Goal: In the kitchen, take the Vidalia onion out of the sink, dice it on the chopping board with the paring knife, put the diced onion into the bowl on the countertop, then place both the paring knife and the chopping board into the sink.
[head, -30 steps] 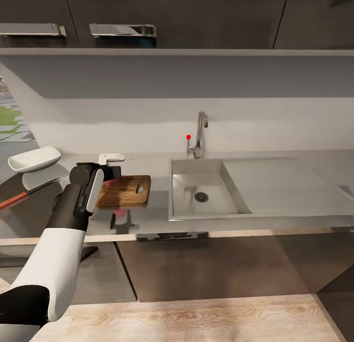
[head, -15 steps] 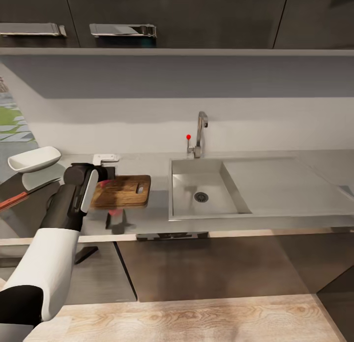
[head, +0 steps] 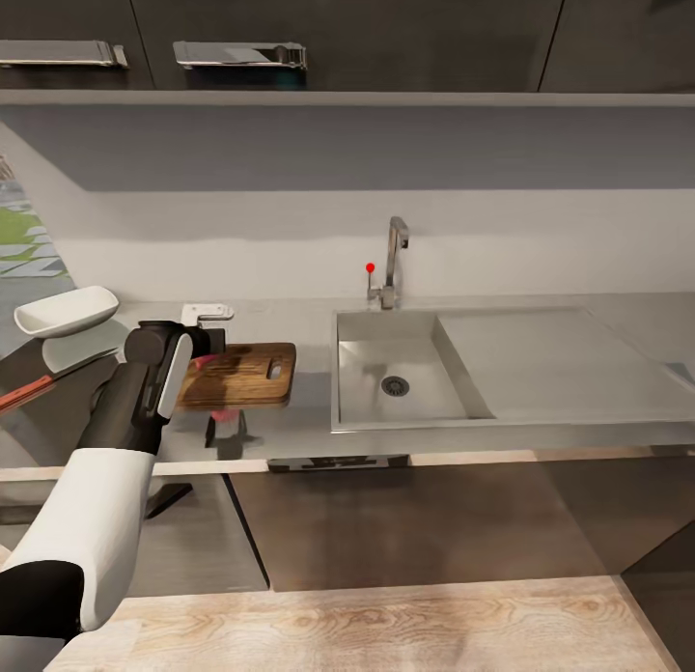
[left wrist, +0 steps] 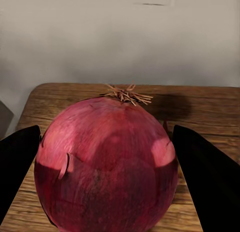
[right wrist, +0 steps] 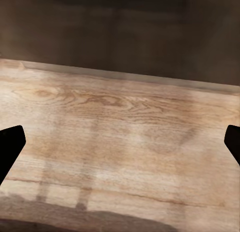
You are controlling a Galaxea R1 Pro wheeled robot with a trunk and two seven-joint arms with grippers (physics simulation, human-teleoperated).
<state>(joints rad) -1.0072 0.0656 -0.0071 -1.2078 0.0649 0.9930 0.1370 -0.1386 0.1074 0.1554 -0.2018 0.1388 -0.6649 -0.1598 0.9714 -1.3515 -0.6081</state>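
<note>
My left gripper (left wrist: 106, 137) is shut on the Vidalia onion (left wrist: 105, 164), a dark pinkish-red ball with dry roots on top; one black finger presses each side. It hangs over the left end of the brown chopping board (head: 247, 375), whose wood (left wrist: 205, 108) lies under the onion. The board lies on the grey countertop (head: 311, 406), left of the sink (head: 365, 350). Further left stand the white bowl (head: 66, 311) and the red-handled paring knife (head: 27, 393). In the right wrist view, my right gripper (right wrist: 120, 147) is open above a wooden floor.
A chrome tap (head: 395, 257) with a red knob stands behind the basin, and a flat drainboard (head: 550, 358) extends to its right. The small white piece beyond my left wrist is part of my left hand. Dark wall cabinets hang overhead.
My left arm has carried the onion a little to the left, toward the board's left end. Over the last half second it has barely moved.
</note>
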